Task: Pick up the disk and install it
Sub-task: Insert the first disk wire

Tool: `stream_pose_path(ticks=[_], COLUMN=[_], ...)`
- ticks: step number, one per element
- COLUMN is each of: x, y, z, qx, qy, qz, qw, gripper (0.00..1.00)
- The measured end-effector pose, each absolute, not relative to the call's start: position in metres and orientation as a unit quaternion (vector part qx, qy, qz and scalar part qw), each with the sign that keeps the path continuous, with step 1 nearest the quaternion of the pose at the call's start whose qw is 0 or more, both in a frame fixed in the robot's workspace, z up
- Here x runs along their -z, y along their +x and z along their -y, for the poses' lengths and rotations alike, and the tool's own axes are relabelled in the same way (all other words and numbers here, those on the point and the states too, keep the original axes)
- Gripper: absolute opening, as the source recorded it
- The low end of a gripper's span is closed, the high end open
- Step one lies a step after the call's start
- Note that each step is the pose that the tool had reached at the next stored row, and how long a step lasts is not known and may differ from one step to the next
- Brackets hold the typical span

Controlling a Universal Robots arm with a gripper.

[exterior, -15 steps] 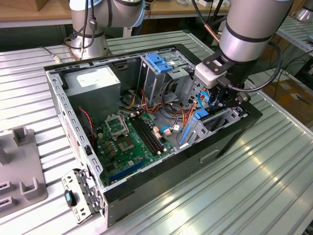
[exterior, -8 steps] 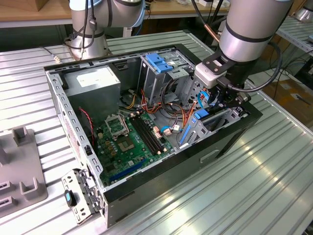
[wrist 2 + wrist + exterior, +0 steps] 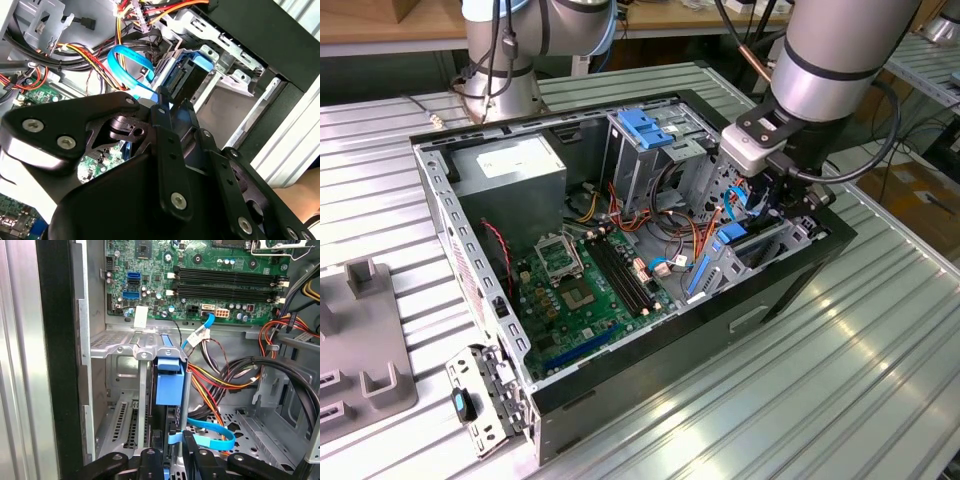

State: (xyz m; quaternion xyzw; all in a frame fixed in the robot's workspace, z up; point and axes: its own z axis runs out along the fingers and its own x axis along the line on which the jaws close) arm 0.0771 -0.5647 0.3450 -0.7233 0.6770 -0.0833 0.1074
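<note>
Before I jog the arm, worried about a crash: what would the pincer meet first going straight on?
Most likely the disk in its blue carrier, standing on edge in the metal bay directly ahead of the pincer. Depth is unclear; they may already touch.

Bright blue disk (image 3: 169,385) carrier, green motherboard (image 3: 210,275), black case (image 3: 800,270)

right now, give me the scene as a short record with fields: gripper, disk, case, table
gripper: down inside the open computer case, at the drive bay near the exterior view's right
disk: in its blue carrier, standing on edge in the metal bay, just ahead of the gripper's fingers
cables: a light blue flat cable loops beside the disk; orange and yellow wires run past it
case: black tower lying on its side, side panel off, green motherboard exposed
table: ribbed metal surface
</note>
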Motion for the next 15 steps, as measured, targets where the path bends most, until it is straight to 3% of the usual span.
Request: stream_pose_path(ticks=[4, 7, 13, 15], x=[-0.345, -0.345, -0.345, -0.345], y=[0.077, 0.09, 0.09, 0.091], z=[0.565, 0.563, 0.564, 0.564], qx=[0.083, 0.074, 0.073, 0.065], qy=[-0.723, -0.724, -0.724, -0.724], qz=[-0.677, -0.679, -0.679, -0.681], qw=[0.107, 0.098, 0.096, 0.088], gripper=[0.3, 0.3, 0.3, 0.3])
